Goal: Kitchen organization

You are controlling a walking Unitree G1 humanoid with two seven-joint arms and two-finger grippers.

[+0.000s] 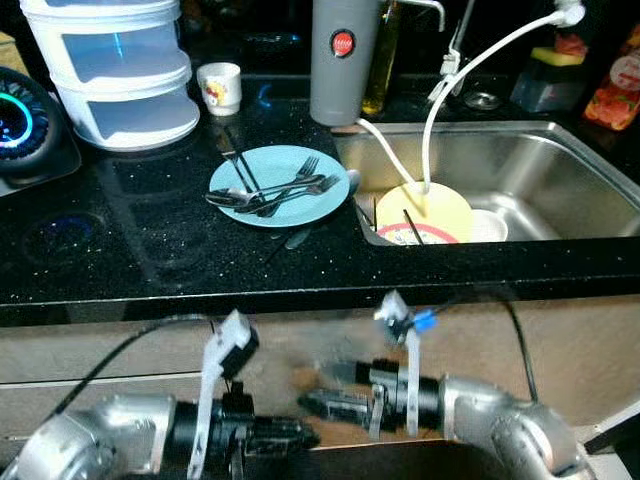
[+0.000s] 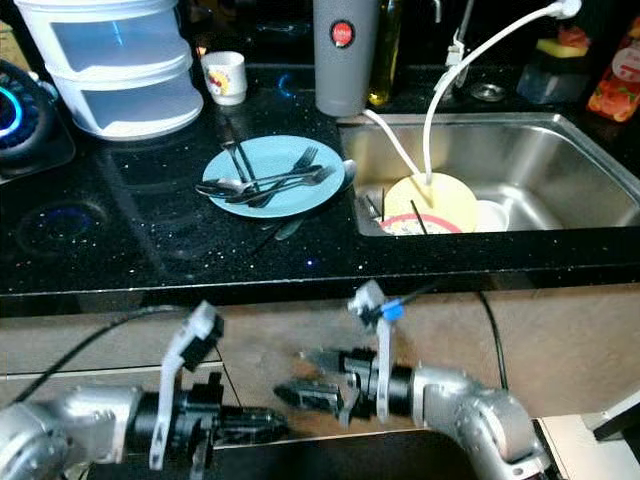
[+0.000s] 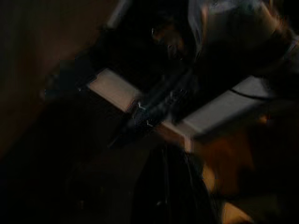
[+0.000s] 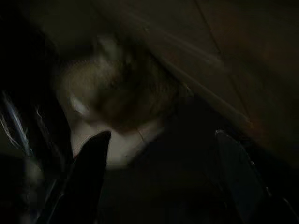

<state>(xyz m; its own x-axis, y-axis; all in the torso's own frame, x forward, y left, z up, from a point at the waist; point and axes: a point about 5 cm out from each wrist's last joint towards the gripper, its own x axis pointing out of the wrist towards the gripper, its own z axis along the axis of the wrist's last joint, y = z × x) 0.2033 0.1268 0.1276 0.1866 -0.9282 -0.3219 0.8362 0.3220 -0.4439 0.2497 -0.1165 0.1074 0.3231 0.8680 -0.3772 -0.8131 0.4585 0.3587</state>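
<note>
From the head views I see a round light-blue plate (image 1: 283, 187) on the black speckled surface (image 1: 150, 250), just left of the steel sink (image 1: 560, 175), with metal forks and spoons (image 1: 270, 190) lying on it. A round yellow plate (image 1: 425, 213) leans inside the sink at its left end. Both arms are low, before the cabinet front. The right end effector (image 4: 159, 163) is released in its dark wrist view. For the left end effector (image 1: 300, 434), I cannot tell.
</note>
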